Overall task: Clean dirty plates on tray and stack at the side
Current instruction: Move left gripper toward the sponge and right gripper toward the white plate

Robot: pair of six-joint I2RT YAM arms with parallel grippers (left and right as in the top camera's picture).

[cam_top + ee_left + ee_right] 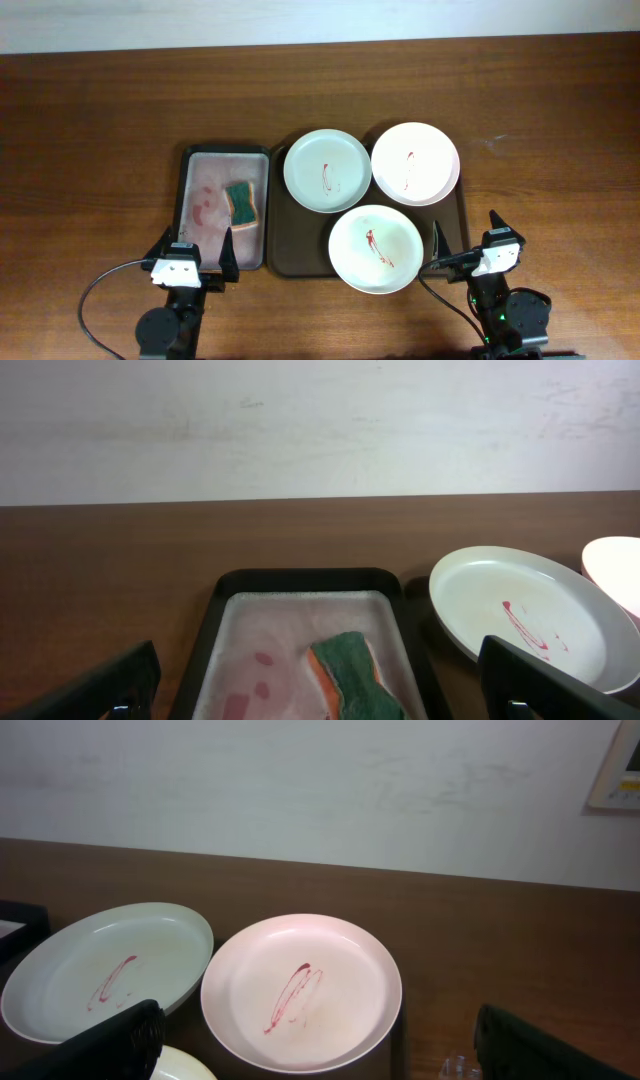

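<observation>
Three plates with red smears sit on the dark brown tray [290, 262]: a greenish-white plate [327, 171] at the back left, a pinkish-white plate [415, 164] at the back right, and a greenish-white plate [375, 249] at the front. In the right wrist view the pink plate [300, 991] and the back left plate [105, 970] show. The left wrist view shows the back left plate [525, 615]. My left gripper [192, 257] is open and empty at the near edge, in front of the small tray. My right gripper [466, 245] is open and empty by the big tray's front right corner.
A smaller narrow tray [195, 160] with a pinkish bottom stands left of the big tray. A green and orange sponge [241, 202] lies in it, also in the left wrist view [352, 678]. Bare wood tabletop [90, 150] lies left, right and behind.
</observation>
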